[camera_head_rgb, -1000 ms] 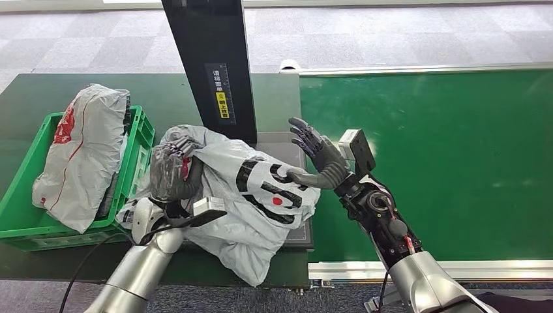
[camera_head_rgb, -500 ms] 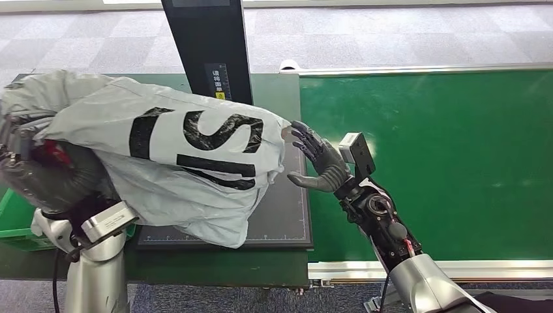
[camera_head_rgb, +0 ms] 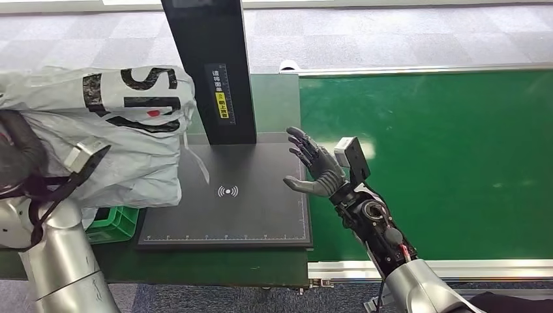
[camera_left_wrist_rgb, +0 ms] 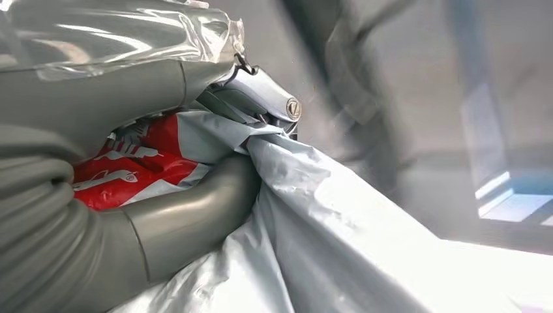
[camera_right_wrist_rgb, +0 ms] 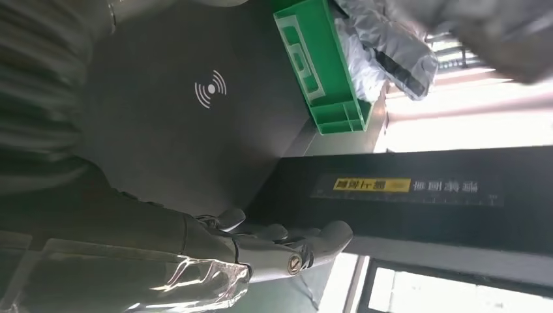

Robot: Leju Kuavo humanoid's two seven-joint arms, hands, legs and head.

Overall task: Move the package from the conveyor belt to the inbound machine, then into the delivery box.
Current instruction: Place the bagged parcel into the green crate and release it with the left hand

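A grey plastic package [camera_head_rgb: 124,124] with black lettering hangs in the air at the left, gripped by my left hand [camera_head_rgb: 19,156] above the green delivery box [camera_head_rgb: 114,222], which it mostly hides. Up close, the thumb and fingers of the left hand [camera_left_wrist_rgb: 163,222] pinch the crumpled package [camera_left_wrist_rgb: 326,248] beside its red print. The black scanning plate [camera_head_rgb: 228,195] of the inbound machine lies bare. My right hand [camera_head_rgb: 313,166] stands open at the plate's right edge, palm toward the plate, holding nothing. The right wrist view has this hand [camera_right_wrist_rgb: 261,251] over the plate [camera_right_wrist_rgb: 163,117].
The machine's black column [camera_head_rgb: 209,65] rises behind the plate. The green conveyor belt [camera_head_rgb: 424,156] stretches to the right with nothing on it. Another grey bag [camera_right_wrist_rgb: 385,45] lies inside the green box [camera_right_wrist_rgb: 319,72]. Grey carpet floor lies beyond the table.
My left hand has lifted the package off the scanning plate and swung it left, over the green box. The plate is now uncovered. My right hand has barely moved.
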